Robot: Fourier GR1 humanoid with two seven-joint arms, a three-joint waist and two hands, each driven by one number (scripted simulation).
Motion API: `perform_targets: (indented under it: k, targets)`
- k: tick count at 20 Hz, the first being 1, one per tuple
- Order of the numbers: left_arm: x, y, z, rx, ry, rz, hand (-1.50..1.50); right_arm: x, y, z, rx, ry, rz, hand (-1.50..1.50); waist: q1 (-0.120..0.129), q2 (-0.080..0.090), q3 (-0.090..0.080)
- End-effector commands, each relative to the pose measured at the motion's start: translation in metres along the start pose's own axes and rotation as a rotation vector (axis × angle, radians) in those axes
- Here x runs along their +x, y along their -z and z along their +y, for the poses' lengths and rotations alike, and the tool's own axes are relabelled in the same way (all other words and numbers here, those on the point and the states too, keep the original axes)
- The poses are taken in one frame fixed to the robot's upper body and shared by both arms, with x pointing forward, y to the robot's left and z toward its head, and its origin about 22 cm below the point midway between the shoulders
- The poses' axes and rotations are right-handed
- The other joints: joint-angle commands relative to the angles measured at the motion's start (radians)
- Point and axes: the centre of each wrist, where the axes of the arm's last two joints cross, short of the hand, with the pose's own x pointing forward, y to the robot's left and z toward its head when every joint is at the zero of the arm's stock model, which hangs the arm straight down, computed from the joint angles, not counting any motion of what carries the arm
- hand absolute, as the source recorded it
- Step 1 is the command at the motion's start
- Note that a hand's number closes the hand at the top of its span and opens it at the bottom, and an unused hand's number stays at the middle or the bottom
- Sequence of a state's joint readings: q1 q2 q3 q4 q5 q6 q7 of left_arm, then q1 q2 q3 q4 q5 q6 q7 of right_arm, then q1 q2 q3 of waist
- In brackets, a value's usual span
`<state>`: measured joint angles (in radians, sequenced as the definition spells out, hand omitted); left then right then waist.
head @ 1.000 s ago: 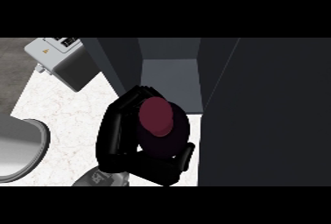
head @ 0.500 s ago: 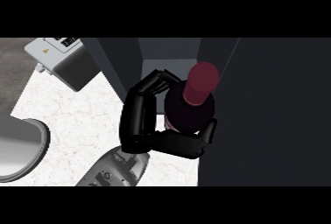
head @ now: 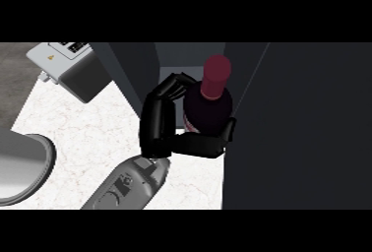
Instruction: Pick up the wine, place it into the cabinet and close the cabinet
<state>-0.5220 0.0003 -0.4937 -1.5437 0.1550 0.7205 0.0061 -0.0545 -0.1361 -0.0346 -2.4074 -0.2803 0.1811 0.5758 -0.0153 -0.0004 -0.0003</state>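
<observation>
The grey box [head: 73,74] at the far left carried a white label [head: 52,55] with a yellow warning triangle, its print too small to read. Dark markings on the smooth grey forearm [head: 131,184] were equally illegible. The left hand [head: 156,128] was closed about the wine [head: 207,110], a dark glossy bottle with a maroon neck, fingers on its far-left side and thumb on its near side. The bottle stood at the opening of the matt charcoal cabinet [head: 305,123], neck leaning toward the far side. The counter [head: 80,128] was white, marble-veined stone. A grey round object [head: 22,167] lay near left.
</observation>
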Motion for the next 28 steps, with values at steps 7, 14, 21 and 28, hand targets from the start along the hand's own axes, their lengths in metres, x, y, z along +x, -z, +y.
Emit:
perform_targets:
  k: [7, 14, 21, 28]
  targets:
    - [-0.027, 0.004, 0.003, 0.046, -0.024, 0.003, 1.50, 0.031, -0.021, 0.006, 0.018, 0.014, -0.059, -1.50, 0.003, 0.000, 0.000]
    - [-0.070, -0.012, 0.000, 0.050, 0.115, -0.009, 1.50, 0.019, -0.003, 0.004, 0.011, 0.012, -0.093, -1.50, -0.001, 0.002, 0.000]
    - [-0.085, 0.001, 0.013, 0.108, 0.169, -0.049, 1.50, 0.020, -0.012, 0.007, 0.032, 0.025, -0.062, -1.50, -0.005, 0.002, 0.000]
    - [-0.079, 0.009, 0.025, 0.110, 0.110, -0.022, 1.50, 0.015, -0.021, -0.002, 0.011, 0.001, -0.060, -1.50, 0.006, -0.001, 0.000]
